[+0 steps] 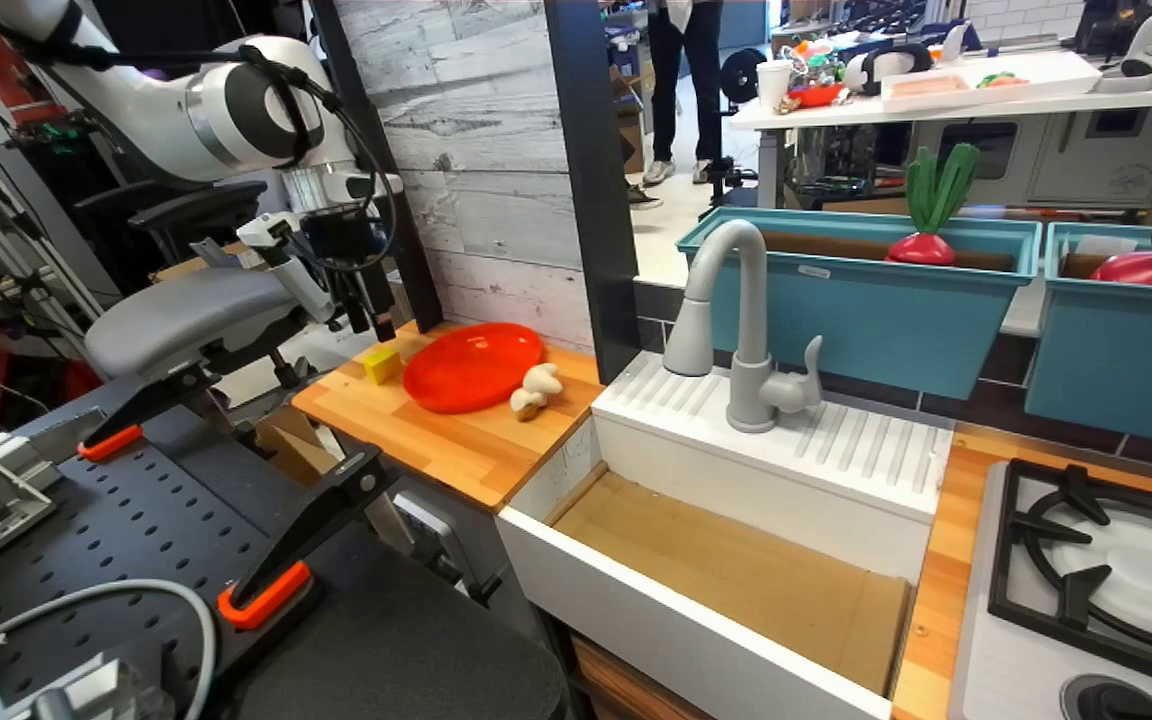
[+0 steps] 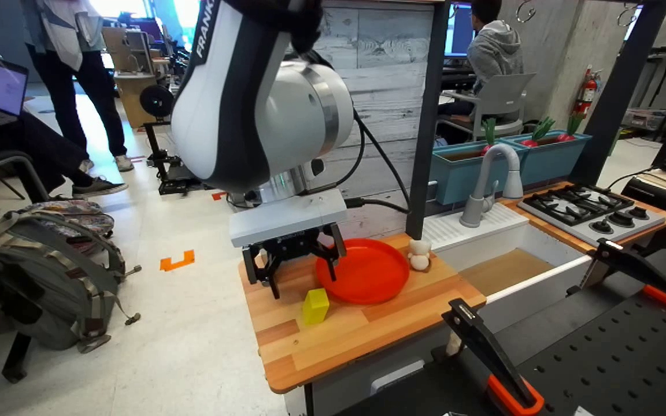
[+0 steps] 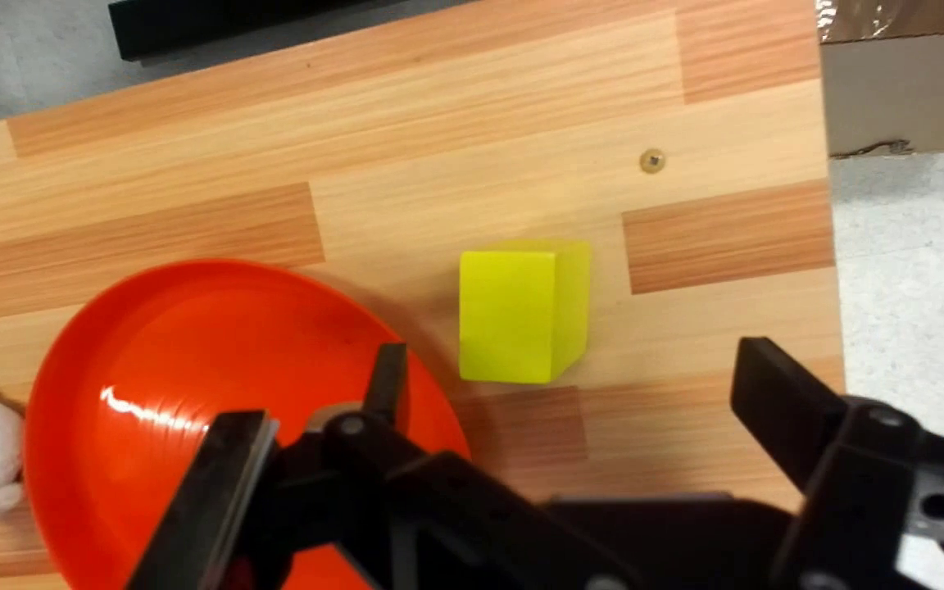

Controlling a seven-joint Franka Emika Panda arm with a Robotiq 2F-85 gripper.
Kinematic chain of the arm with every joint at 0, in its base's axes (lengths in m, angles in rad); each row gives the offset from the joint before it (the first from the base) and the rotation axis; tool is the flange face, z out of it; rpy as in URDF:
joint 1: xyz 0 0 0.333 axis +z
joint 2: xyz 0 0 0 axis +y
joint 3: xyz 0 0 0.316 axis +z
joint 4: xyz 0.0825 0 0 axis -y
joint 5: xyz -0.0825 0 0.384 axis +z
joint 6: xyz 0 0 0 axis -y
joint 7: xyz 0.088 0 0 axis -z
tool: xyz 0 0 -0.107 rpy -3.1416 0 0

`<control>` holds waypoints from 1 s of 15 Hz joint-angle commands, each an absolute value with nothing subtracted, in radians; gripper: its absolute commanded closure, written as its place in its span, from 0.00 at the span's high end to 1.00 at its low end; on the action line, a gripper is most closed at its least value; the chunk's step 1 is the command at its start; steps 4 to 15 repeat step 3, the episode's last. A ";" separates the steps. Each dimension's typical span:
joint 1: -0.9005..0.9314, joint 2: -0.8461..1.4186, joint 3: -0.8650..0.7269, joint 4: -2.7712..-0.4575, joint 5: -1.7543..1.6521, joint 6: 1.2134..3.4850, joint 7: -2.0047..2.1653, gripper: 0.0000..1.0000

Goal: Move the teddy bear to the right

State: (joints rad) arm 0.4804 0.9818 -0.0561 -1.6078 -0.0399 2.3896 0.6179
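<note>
Cream teddy bear lies lengthwise out from the wall, rounded end frontward; the fingers stand apart.

Pale teddy bear beside bowl

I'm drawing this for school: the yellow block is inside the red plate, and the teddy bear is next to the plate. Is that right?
Not quite: the yellow block isn't inside the red plate. The wrist view shows it on the wooden counter, beside the plate. The teddy bear is indeed next to the plate.
</note>
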 commanded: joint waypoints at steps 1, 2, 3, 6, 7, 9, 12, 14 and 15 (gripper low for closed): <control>0.473 0.966 -0.046 -1.620 -0.050 2.387 0.623 1.00; 0.473 0.947 -0.044 -1.639 -0.051 2.388 0.621 1.00; 0.472 0.935 -0.043 -1.651 -0.051 2.388 0.621 1.00; 0.472 0.935 -0.043 -1.651 -0.051 2.388 0.621 1.00; 0.472 0.935 -0.043 -1.651 -0.051 2.388 0.621 1.00; 0.472 0.935 -0.043 -1.651 -0.051 2.388 0.621 1.00; 0.472 0.935 -0.043 -1.651 -0.051 2.388 0.621 1.00; 0.472 0.935 -0.043 -1.651 -0.051 2.388 0.621 1.00; 0.472 0.935 -0.043 -1.651 -0.051 2.388 0.621 1.00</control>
